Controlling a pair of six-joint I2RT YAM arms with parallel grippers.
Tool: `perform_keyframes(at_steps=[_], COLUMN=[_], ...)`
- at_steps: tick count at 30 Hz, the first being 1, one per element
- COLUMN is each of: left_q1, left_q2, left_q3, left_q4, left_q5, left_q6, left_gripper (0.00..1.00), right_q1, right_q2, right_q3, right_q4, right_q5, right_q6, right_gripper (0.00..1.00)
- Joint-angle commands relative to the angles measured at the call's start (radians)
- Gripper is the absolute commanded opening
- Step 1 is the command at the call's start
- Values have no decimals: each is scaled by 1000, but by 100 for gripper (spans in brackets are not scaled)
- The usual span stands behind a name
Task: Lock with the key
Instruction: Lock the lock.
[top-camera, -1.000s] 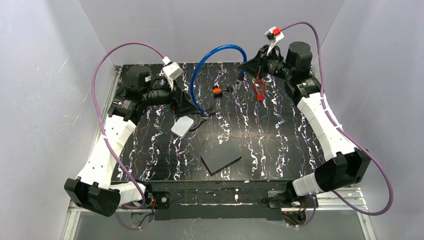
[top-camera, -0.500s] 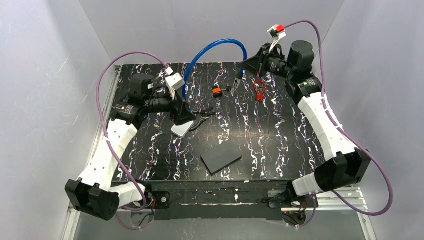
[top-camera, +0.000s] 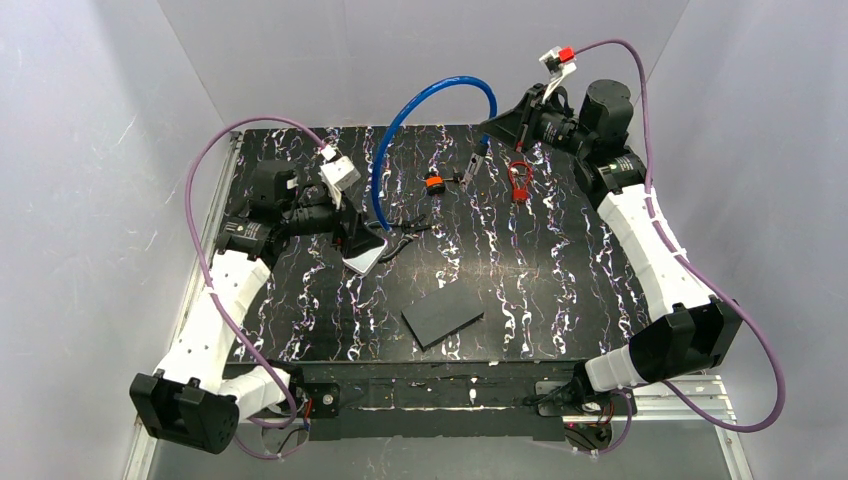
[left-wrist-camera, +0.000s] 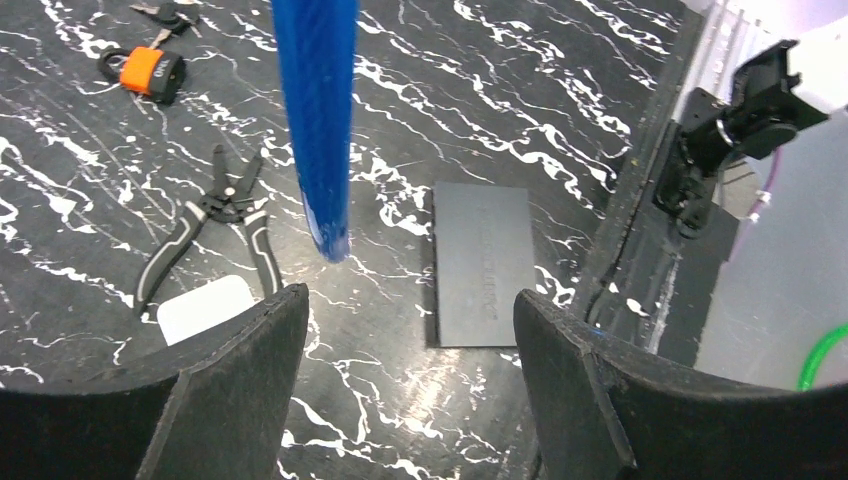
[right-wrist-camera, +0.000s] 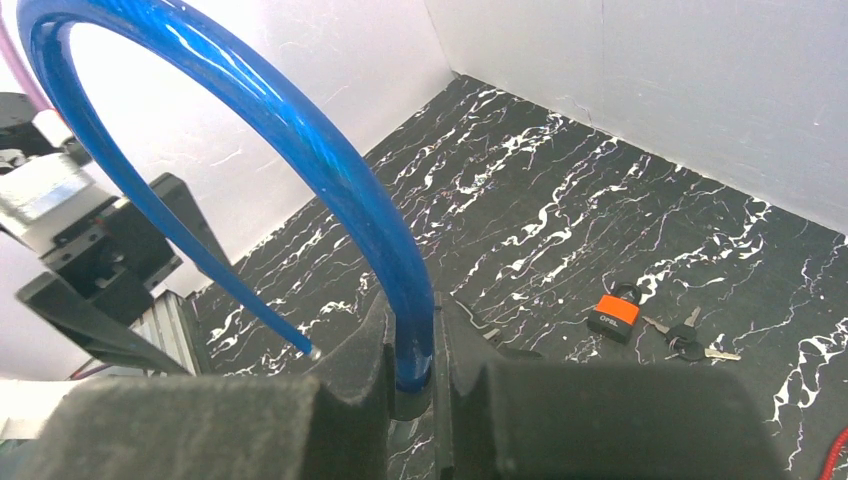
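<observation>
I find my right hand (right-wrist-camera: 412, 340) pinching the blue cable lock (top-camera: 432, 88) near one end, above the bench's (top-camera: 560, 280) far edge. The cable arches toward the left edge, and its free end hangs just beyond my left hand's (left-wrist-camera: 410, 300) spread fingers.

The end of the lock (right-wrist-camera: 340, 175) is buried between the fingers of the right end effector (right-wrist-camera: 412, 350); the left wrist view's top edge cuts off its upper run.

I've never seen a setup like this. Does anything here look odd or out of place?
The blue cable lock arches high above the table: the right gripper clamps one end, the other dangles free before the left gripper, its jaws open.
</observation>
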Motion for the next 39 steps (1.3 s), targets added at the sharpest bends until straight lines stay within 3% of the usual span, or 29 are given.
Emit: perform_keyframes(at_steps=[1, 7, 13, 20, 25, 28, 29, 33, 39], left_q1=[5, 5, 4, -2, -8, -11, -14, -38, -67], left_q2=[9, 29, 41, 52, 57, 63, 68, 93, 113], left_q3=[-14, 14, 16, 29, 46, 59, 65, 114, 275], left_q4=[104, 146, 190, 227, 230, 249, 257, 264, 31], left_q5=[-66, -66, -55, -48, -29, -12, -9, 1, -70], left_q6=[-42, -62, -98, -127, -128, -155, -169, -226, -122], left_gripper=[73, 69, 52, 43, 22, 2, 0, 0, 0], right_q1=[-4, -4, -4, -4, -5, -4, -4, -5, -4], right_q2=[-9, -5, -4, -6, -5, -1, 1, 12, 36], right_q3=[54, 49, 29, -14, -45, -85, -106, -218, -343], right_q4=[107, 124, 156, 223, 251, 290, 315, 436, 588], right_q5=[-29, -41, -66, -100, -103, -96, -87, -62, -59], right_q6=[52, 70, 109, 178, 208, 254, 279, 424, 582], right_gripper=[1, 1, 1, 1, 1, 1, 1, 1, 1])
